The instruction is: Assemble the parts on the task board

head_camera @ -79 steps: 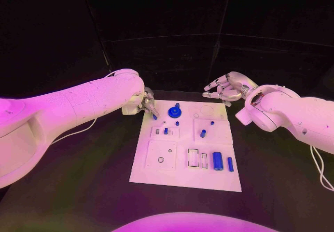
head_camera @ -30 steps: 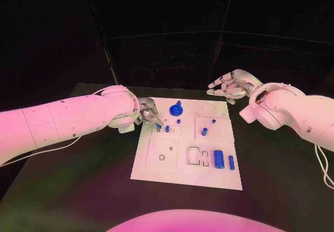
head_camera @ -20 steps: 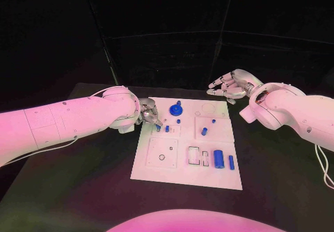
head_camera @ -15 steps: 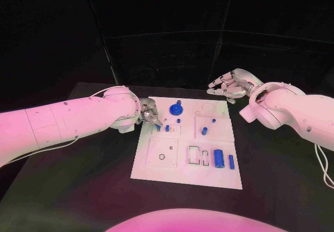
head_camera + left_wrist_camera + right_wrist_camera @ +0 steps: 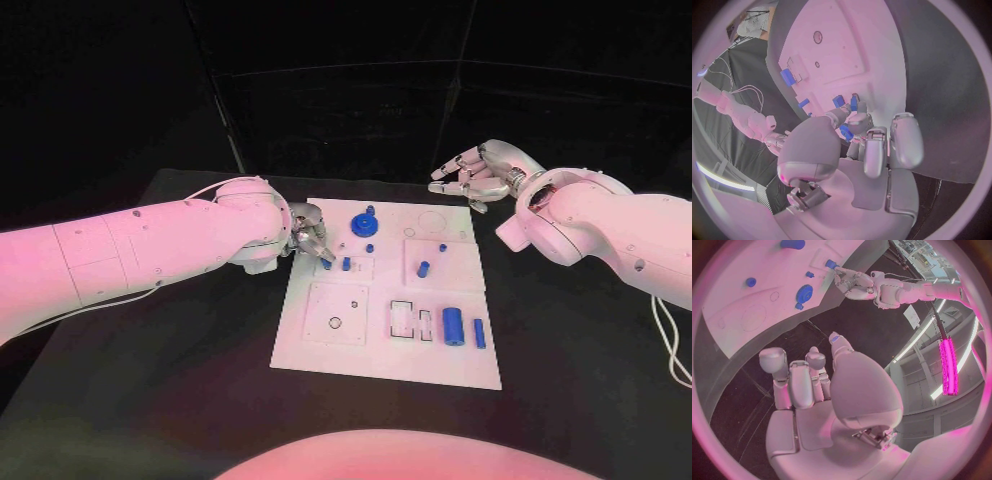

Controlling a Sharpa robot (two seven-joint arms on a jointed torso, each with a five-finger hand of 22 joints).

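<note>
left hand [image 5: 307, 233] has crept toward task board [image 5: 340, 352]'s small socket plate | it pinches a small blue peg [image 5: 327, 264], tip-down over the board's upper-left socket | right hand [image 5: 473, 177] empty, fingers spread, beyond the board's far-right corner

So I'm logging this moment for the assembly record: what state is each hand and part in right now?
Left hand: pinching a small blue peg over the board's upper left.
Right hand: fingers apart, holding nothing, off the board's far right corner.
White board: flat on the table.
Blue round knob: standing on the board.
Large blue cylinder: lying near the board's right edge.
</note>
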